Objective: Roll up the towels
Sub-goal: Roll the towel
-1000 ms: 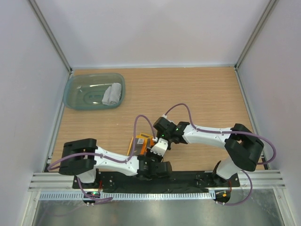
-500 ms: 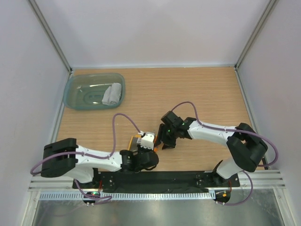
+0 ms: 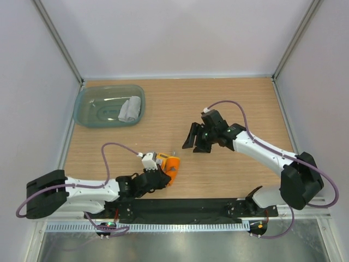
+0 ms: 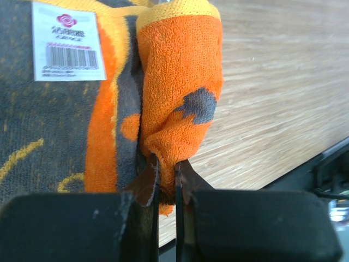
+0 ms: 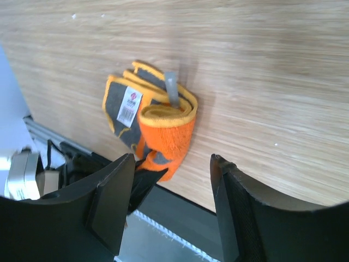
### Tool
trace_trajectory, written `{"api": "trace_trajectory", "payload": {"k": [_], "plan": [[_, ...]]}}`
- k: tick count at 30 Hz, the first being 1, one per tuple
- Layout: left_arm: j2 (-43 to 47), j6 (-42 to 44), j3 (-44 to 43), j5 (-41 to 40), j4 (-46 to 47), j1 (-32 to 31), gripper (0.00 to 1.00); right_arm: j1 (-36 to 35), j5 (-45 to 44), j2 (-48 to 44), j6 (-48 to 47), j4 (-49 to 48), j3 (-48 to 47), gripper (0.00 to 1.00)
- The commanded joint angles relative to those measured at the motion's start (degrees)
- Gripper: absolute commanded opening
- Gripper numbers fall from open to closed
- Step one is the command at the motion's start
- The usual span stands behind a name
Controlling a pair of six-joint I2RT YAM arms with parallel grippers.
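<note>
1. Orange fluffy cloth is pinched between the two thin fingers (image 4: pixel 148 183) of the left gripper (image 4: pixel 166 173). The fingers are almost pressed together, with only a fold of cloth between them.
2. That cloth is the orange towel (image 4: pixel 180 82). Right past the fingertips it is bunched into a loose, fat lump. It is partly rolled, not a neat roll.
3. Beside the lump, on the gripper's left, the towel's grey face lies flat. It has yellow lines and a white label (image 4: pixel 68 41) on it.
4. The towel rests on the wooden table (image 3: pixel 245 103), close to the black rail at the near edge.
5. Further out, the right gripper (image 3: pixel 197 139) is spread wide and holds nothing. It is up off the table and well apart from the orange towel. Its own camera sees the towel far off, between its two black fingers.
6. Far from both grippers, toward the back wall on the left arm's side, sits a teal tub (image 3: pixel 87 112). The light grey towel (image 3: pixel 130 109) lies inside it as a short roll, near the tub's right side.
</note>
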State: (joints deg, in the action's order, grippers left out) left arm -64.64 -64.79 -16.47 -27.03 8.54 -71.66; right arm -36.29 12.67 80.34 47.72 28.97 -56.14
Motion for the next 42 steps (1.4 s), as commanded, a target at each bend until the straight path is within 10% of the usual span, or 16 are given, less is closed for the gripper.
{"api": "trace_trajectory", "payload": {"k": [1, 16, 37, 42], "plan": [[4.6, -6.6, 4.7, 2.3, 6.1, 2.2, 0.00, -0.3, 6.6, -4.0, -1.3, -9.1, 5.5, 0.64], [22.5, -17.3, 15.7, 9.1, 3.3, 11.4, 0.00, -10.4, 11.8, 1.9, 1.8, -44.9, 23.3, 0.66], [8.5, -21.3, 18.6, 22.3, 7.6, 19.8, 0.00, -12.3, 12.8, 21.7, 8.7, -71.6, 23.7, 0.67], [9.3, -19.4, 18.0, 24.9, 6.4, 22.5, 0.01, -12.4, 13.2, 22.9, 9.3, -74.3, 24.7, 0.54]]}}
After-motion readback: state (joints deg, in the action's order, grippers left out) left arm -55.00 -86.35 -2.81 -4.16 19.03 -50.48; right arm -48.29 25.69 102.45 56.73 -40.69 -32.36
